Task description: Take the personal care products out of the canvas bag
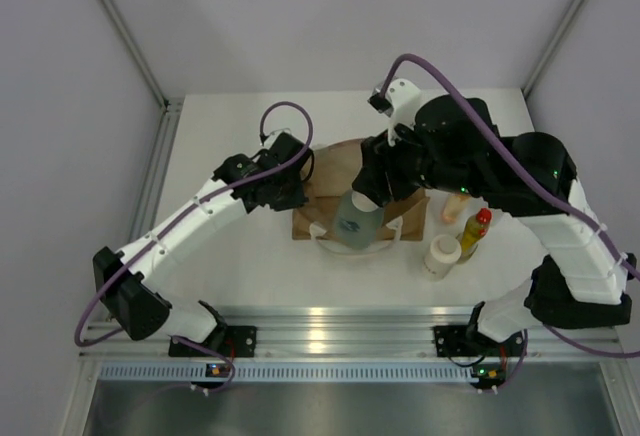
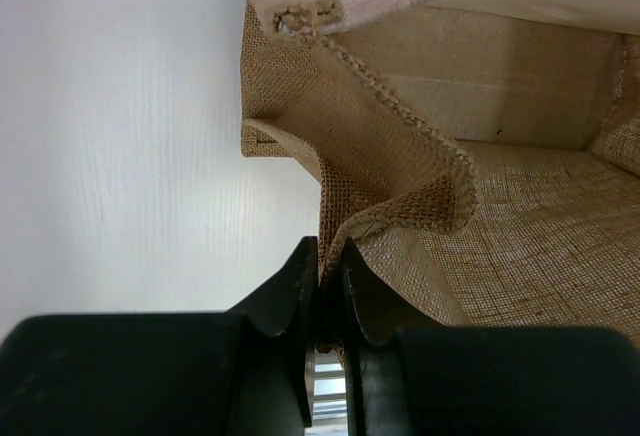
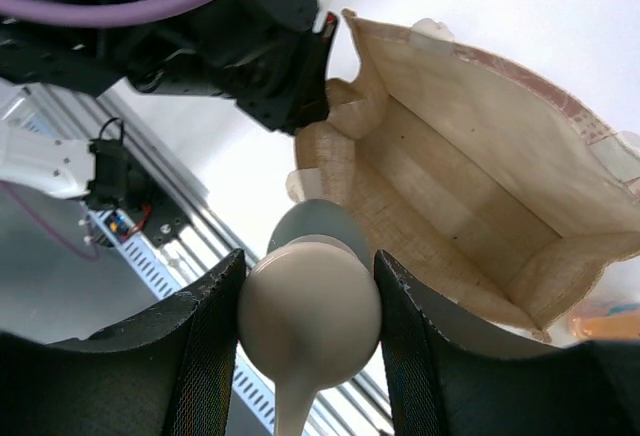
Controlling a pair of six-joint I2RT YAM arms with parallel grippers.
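From the top camera I see the left gripper (image 1: 298, 192) at the left rim of the canvas bag (image 1: 335, 171), its jaws pressed together on the fabric edge. The bag stands on the table (image 1: 230, 256) with its mouth facing up. It reaches from the left jaws across to under the right gripper (image 1: 368, 199). The right jaws pinch the grey pump bottle (image 1: 355, 224) by its top. The bottle's body shows just on the near side of those jaws, over the bag's near edge and its white handle (image 1: 352, 248). To the right of the right jaws, outside the bag, stand the orange bottle (image 1: 453, 206), the yellow bottle with red cap (image 1: 474, 233) and the cream cylinder (image 1: 441, 254), close together on the table.

In the left wrist camera my two dark fingers meet on a fold of burlap, with no gap showing between them apart from the cloth. The bag's woven inside opens up ahead and to the right of the jaws, and bare table lies to their left. A pale strip of handle crosses the top, well beyond the fingertips.

In the right wrist camera the fingers stand partly apart with the rounded pump head clamped between them, touching both pads. Beyond the jaws and to the right the bag gapes open. The left arm's black gripper holds its rim up and to the left. The aluminium rail (image 3: 150, 256) runs at the left.
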